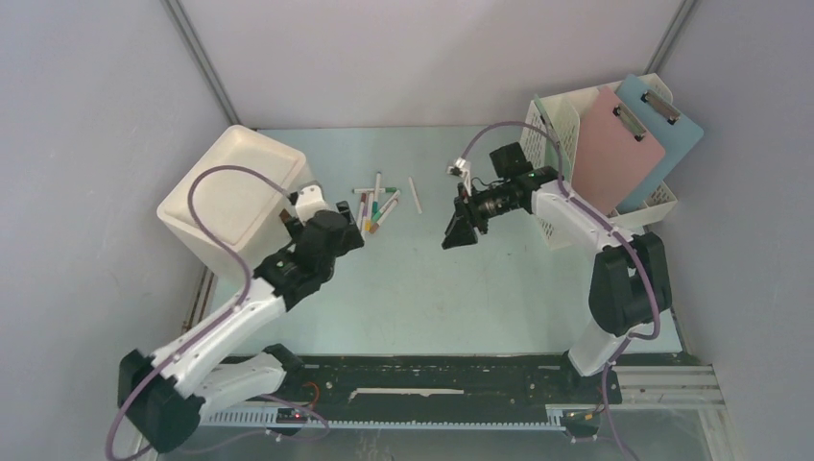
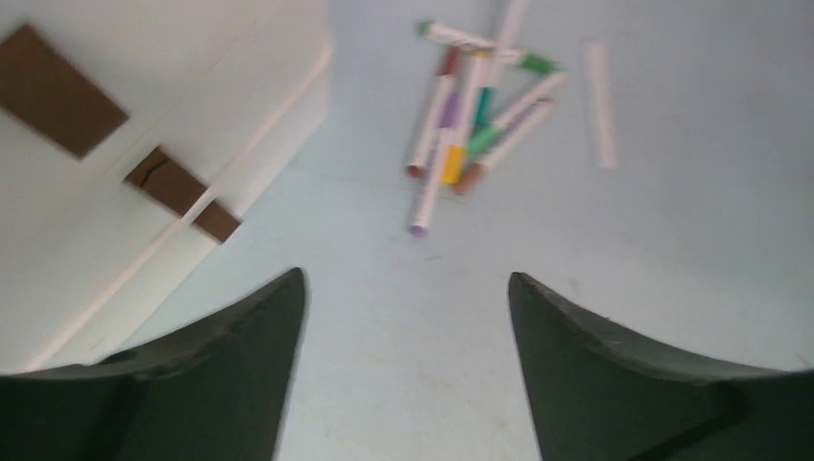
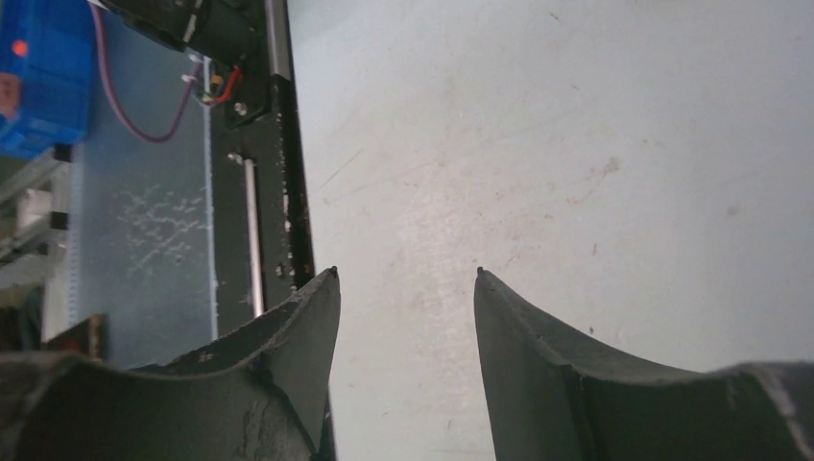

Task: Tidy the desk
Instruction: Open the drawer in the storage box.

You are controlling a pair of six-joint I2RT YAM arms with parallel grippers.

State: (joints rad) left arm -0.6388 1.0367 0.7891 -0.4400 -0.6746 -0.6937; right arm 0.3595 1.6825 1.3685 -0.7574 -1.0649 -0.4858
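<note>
**Both grippers hanging open over the desk, markers lying loose at the back**

I am looking down on the pale mint-green desk (image 1: 432, 298). It is sitting between grey wall panels, and its long axis is running side to side, parallel to the black rail (image 1: 432, 370) along its near edge.

The left gripper (image 2: 407, 280) is hovering near the back left with its jaws standing wide apart and gripping nothing. It is pointing toward a loose pile of coloured felt markers (image 2: 480, 115). Most of the markers are lying roughly front to back and crossing one another. A single plain white stick (image 2: 599, 101) is lying just to the right of them, apart from the pile. The white box-shaped plastic bin (image 1: 235, 197) is sitting tilted at the back-left corner, and the brown rectangular patches (image 2: 58, 91) on its wall are showing no writing I can read.

The right gripper (image 3: 406, 272) is hanging above bare desk near the middle, jaws partly open with nothing between them, angled toward the left. At the back right, the white perforated file rack (image 1: 562, 130) is holding a pink clipboard (image 1: 614, 144) and a blue clipboard (image 1: 667, 130), both leaning upright.
</note>
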